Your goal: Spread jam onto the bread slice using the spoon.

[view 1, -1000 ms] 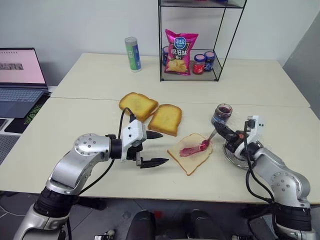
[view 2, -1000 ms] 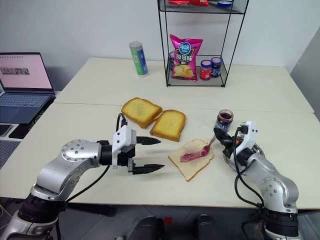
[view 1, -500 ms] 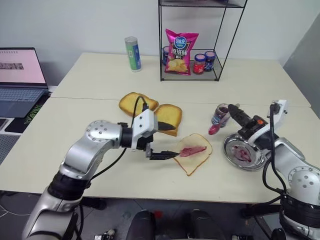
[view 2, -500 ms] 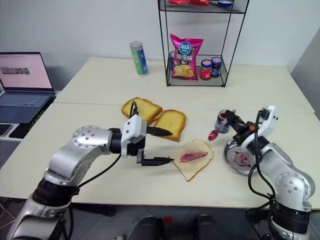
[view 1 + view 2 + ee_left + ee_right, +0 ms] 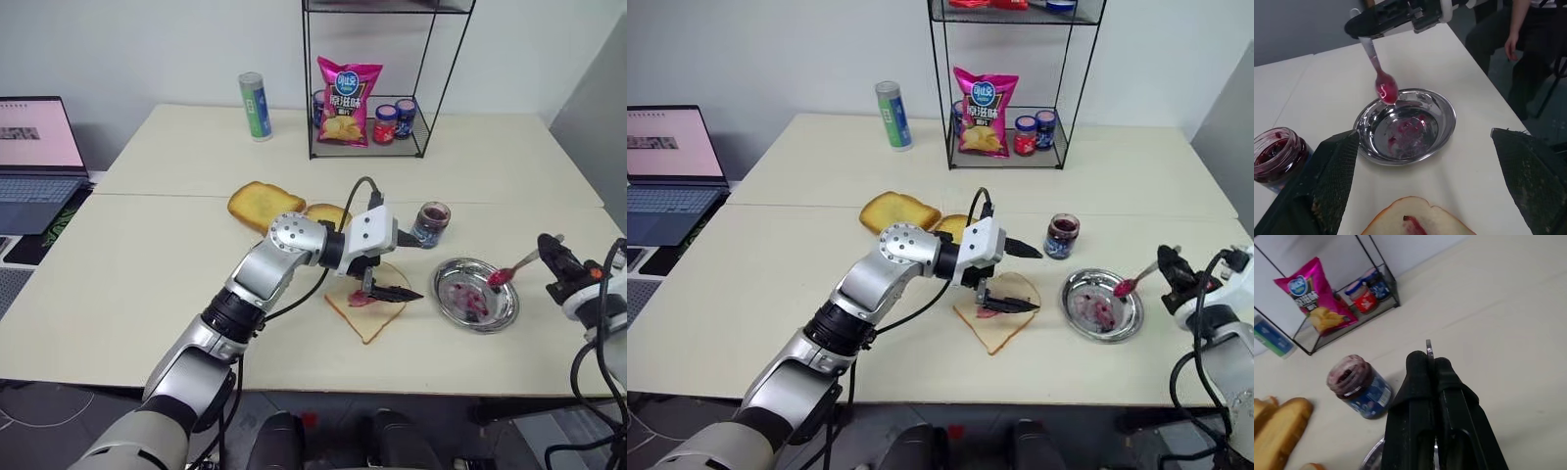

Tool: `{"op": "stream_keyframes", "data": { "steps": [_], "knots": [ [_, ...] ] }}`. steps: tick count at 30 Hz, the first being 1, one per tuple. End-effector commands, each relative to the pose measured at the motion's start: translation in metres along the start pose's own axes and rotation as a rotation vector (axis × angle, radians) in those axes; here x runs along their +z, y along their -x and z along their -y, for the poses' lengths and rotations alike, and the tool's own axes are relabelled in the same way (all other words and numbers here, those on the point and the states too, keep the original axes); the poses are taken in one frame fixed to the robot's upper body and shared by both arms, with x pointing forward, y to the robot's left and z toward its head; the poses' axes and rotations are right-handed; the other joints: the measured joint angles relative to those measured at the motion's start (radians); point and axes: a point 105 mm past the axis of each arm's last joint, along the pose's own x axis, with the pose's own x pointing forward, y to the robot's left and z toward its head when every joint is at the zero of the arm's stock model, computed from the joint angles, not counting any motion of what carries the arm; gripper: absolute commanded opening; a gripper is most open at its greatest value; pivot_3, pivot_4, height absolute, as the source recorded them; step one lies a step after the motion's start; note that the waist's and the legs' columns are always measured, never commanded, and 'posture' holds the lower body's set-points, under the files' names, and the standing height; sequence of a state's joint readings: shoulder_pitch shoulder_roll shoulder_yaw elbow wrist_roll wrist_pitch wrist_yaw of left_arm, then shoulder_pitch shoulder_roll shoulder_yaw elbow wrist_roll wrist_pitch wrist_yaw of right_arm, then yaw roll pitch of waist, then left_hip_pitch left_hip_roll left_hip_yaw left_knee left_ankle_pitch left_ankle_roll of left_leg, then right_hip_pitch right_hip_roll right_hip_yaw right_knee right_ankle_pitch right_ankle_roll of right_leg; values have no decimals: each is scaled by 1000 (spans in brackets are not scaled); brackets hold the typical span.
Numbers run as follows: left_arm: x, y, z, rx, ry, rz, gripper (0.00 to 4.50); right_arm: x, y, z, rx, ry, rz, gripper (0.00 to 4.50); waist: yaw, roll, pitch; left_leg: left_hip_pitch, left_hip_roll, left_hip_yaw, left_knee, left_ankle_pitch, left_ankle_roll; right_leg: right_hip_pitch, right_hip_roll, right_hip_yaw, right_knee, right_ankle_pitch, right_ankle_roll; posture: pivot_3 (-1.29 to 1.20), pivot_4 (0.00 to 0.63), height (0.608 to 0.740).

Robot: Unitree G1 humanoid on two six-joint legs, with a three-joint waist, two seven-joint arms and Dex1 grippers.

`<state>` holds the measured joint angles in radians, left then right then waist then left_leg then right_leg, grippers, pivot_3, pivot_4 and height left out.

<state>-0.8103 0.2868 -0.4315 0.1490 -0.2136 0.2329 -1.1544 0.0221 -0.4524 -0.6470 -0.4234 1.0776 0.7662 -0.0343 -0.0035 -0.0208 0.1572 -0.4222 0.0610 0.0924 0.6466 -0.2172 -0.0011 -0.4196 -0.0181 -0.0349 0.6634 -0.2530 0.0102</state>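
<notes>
From the head views I am seeing the left gripper (image 5: 392, 268) spread wide, now hovering over the bread slice (image 5: 370, 311), having swung right. The right gripper (image 5: 1167, 271), clamped on the spoon (image 5: 1137, 280), has carried it off the bread. In the left wrist view, the jam-coated (image 5: 1386, 91) bowl is hanging above the metal dish (image 5: 1442, 125).

The bread slice (image 5: 369, 309) lies flat near the front of the table, pale with a tan crust. A red-purple smear of jam (image 5: 364, 299) sits in its middle. At its 3 o'clock, the small silver spoon (image 5: 511, 271) is up in the air, tilted, its bowl red with jam.
</notes>
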Motion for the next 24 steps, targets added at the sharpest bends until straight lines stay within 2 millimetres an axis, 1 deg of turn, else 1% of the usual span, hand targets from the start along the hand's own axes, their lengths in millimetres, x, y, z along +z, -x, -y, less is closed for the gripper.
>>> {"op": "stream_keyframes", "data": {
  "steps": [1, 6, 9, 14, 16, 18, 19, 21, 23, 24],
  "knots": [
    [8, -5, 0, -11, -50, 20, 4500, -1, 1, 11, -14, -12, 29, 27, 1, 0, 0, 1, 0, 0, 0, 0, 0, 0, 0, 0, 0, 0, 0, 0, 150, 740],
    [9, -7, 2, -11, -41, 34, 4500, -11, -4, 31, -57, -102, 31, 27, 1, 0, 0, 0, 0, 1, 0, 0, 0, 0, -1, 2, 0, 1, 0, 0, 150, 740],
    [8, -5, 3, -6, -36, 31, 4500, -13, -10, 34, -50, -161, 39, 27, 0, 0, 0, 0, 0, 1, 0, 0, 0, 0, -1, 2, -1, 0, 0, 0, 150, 740],
    [8, -5, 4, 0, -35, 34, 4500, -20, -14, 36, -47, -153, 18, 27, 1, 0, 0, 0, 0, 0, 0, 0, 0, 0, -1, 1, -1, 0, 0, 0, 150, 740],
    [9, -5, 5, 1, -34, 37, 4500, -21, -14, 36, -44, -158, 18, 471, 1, 0, 0, 0, 0, 0, 0, 0, 0, 0, -1, 2, -1, 0, 0, 0, 150, 740],
    [9, -5, 6, 1, -32, 37, 4500, -22, -14, 36, -41, -160, 17, 815, 1, 0, 0, 0, 0, 1, 0, 0, 0, 0, -1, 2, -1, 0, 0, 0, 150, 740],
    [9, -4, 6, 2, -31, 36, 4500, -22, -14, 36, -38, -162, 18, 1124, 1, 1, 0, 0, 1, 1, 0, 0, 0, 0, -1, 2, 0, 0, 0, 0, 150, 740],
    [8, -4, 7, 2, -30, 34, 4500, -22, -14, 35, -36, -165, 19, 1487, 1, 1, 0, 0, 1, 1, 0, 0, 0, 0, -1, 2, 0, 0, 0, 0, 150, 740],
    [8, -3, 7, 5, -29, 33, 4500, -22, -14, 35, -34, -166, 19, 1993, 1, 1, 0, 0, 1, 1, 0, 0, 0, 0, -1, 2, 0, 0, 0, 0, 150, 740],
    [9, -3, 7, 6, -28, 33, 4500, -22, -14, 34, -33, -167, 18, 2168, 1, 1, 0, 0, 1, 1, 0, 0, 0, 0, -1, 2, 0, 0, 0, 0, 150, 740]
  ]
}}
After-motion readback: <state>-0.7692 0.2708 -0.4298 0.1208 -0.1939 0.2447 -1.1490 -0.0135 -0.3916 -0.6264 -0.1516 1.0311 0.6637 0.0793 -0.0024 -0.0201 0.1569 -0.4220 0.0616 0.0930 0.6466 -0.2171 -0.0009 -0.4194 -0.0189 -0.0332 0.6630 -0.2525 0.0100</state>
